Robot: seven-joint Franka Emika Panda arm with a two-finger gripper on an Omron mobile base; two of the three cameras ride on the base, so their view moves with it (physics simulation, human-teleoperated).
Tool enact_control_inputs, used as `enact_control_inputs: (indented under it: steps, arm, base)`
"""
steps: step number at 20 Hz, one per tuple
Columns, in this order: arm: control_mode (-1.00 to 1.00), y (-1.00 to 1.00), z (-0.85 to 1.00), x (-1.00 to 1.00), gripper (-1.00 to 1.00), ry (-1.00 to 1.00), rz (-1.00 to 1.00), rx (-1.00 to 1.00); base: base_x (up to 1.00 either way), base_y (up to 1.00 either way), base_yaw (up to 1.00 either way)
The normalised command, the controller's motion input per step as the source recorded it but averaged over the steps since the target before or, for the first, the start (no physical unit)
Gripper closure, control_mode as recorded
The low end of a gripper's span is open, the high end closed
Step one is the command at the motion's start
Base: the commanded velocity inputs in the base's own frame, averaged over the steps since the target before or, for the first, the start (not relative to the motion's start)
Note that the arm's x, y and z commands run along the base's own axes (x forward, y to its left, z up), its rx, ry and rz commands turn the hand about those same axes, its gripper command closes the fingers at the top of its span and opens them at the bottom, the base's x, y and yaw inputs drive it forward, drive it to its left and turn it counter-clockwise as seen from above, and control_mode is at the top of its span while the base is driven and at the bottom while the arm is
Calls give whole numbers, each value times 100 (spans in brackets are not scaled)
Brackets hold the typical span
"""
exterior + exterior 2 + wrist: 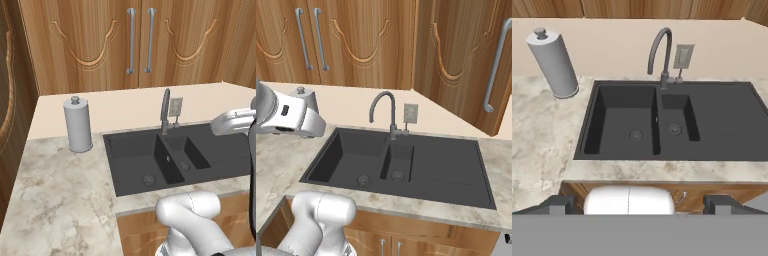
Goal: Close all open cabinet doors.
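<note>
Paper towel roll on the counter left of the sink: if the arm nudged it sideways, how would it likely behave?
The paper towel roll stands tall and narrow on a small base, so a high push would probably tip it. It is likely light and may slide on the smooth marble counter. Once down, it would roll.

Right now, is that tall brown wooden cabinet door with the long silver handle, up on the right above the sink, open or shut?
Shut. In the right base view the tall brown wood-grain cabinet door lies flush on the front of its corner cabinet, angled away from the flat shut doors beside it.
</note>
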Motion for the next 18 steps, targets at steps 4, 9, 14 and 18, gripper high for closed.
enact_control_inputs:
  steps: [4,9,14,18]
  arm:
    - [-100,-2,-10,-22,-100,2,0,-9]
    - [-100,0,-2,-10,-100,2,-1,0]
    - [-100,-6,-3,-8,-100,0,-2,6]
    - [-100,-1,-1,-4,-100,2,-4,8]
  base:
    - [0,0,0]
    - [0,0,0]
    - [0,0,0]
    - [0,0,0]
